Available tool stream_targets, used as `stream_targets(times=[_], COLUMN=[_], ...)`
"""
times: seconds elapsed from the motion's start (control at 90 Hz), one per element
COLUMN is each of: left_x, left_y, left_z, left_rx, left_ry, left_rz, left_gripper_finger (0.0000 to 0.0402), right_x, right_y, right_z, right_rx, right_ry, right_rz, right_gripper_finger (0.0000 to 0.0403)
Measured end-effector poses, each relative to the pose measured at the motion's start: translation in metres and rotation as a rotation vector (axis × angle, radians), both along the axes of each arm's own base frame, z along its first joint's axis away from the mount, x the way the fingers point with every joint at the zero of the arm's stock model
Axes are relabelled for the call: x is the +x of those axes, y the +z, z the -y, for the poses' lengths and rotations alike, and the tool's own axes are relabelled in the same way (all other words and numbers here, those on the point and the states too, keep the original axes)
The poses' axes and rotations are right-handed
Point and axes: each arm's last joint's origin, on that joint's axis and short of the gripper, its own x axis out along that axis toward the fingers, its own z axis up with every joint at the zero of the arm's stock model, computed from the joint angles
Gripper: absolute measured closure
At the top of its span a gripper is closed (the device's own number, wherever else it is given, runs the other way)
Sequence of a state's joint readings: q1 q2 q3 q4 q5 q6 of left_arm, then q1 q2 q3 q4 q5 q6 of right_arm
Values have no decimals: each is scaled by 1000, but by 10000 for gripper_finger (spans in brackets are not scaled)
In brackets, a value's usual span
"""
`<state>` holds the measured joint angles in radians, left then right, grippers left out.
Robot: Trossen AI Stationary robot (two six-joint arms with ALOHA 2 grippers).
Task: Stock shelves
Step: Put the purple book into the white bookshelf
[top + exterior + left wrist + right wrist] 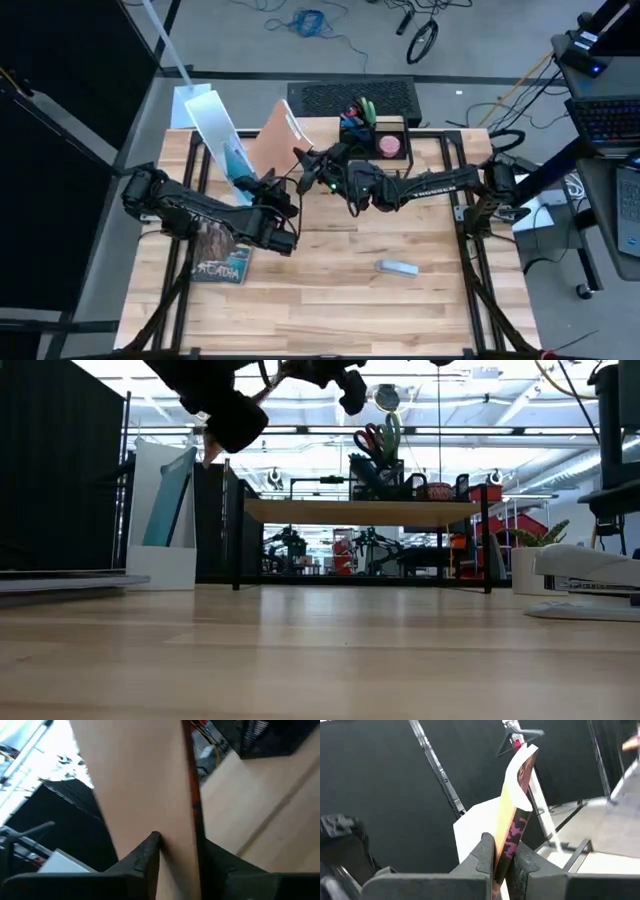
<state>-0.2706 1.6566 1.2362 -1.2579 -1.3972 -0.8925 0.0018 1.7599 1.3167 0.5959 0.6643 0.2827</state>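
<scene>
A thin book with a tan cover (278, 130) stands tilted above the table's far middle, between both grippers. My left gripper (268, 188) is shut on it from the near left, my right gripper (305, 160) from the right. The left wrist view shows the tan cover (145, 780) and a dark red edge; the right wrist view shows the book edge-on (516, 795), yellow and pink-black. The shelves (365, 511), a low riser with a light-wood top (420, 160) on black legs, stand at the back. A black organizer tray (375, 135) rests on the top. My left gripper pinches the book between its two fingers, one on the tan cover (167, 845), the other beyond the dark red edge. The fingers point up and toward the far edge. The book rises tilted above them, clear of the table. My right gripper pinches the same book, as far as the high view shows, across its thickness at an edge (506, 851). Its fingers (485, 847) come level from the table's right. The book stands up past them, lifted clear.
A tall white magazine file (215, 130) with a teal book stands at the far left beside the shelves. A dark book (220, 258) lies flat near the left arm. A small grey object (397, 267) lies on the near right of the table.
</scene>
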Motion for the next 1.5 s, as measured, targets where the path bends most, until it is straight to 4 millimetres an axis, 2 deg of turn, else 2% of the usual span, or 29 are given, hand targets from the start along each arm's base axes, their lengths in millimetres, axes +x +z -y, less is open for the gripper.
stream_targets(times=[0.244, 0.489, 0.589, 0.744, 0.933, 1.1, 1.267, 1.5], left_x=[-12, -30, -43, -74, -114, -137, -153, -162], left_y=[0, -1, 10, 39, 74, 96, 110, 115], left_z=[29, 72, 89, 108, 108, 96, 82, 73], left_rx=[-194, -340, -403, -506, -623, -649, -654, -651], left_ry=[-85, -215, -265, -360, -476, -546, -583, -594], left_rz=[-61, -103, -62, 73, 230, 334, 395, 394], left_gripper_finger=[227, 213, 213, 213, 213, 213, 213, 213], right_x=[-2, -10, -10, -9, -3, 10, 39, 87], right_y=[2, 16, 15, 12, 8, -7, -13, -22], right_z=[-10, -25, -34, -46, -56, -58, -61, -58], right_rx=[-191, -314, -340, -342, -322, -285, -301, -378], right_ry=[-35, -5, 13, 73, 91, 87, 74, -36], right_rz=[-155, -209, -231, -221, -144, -68, -64, -157], right_gripper_finger=[401, 401, 401, 401, 401, 401, 401, 401])
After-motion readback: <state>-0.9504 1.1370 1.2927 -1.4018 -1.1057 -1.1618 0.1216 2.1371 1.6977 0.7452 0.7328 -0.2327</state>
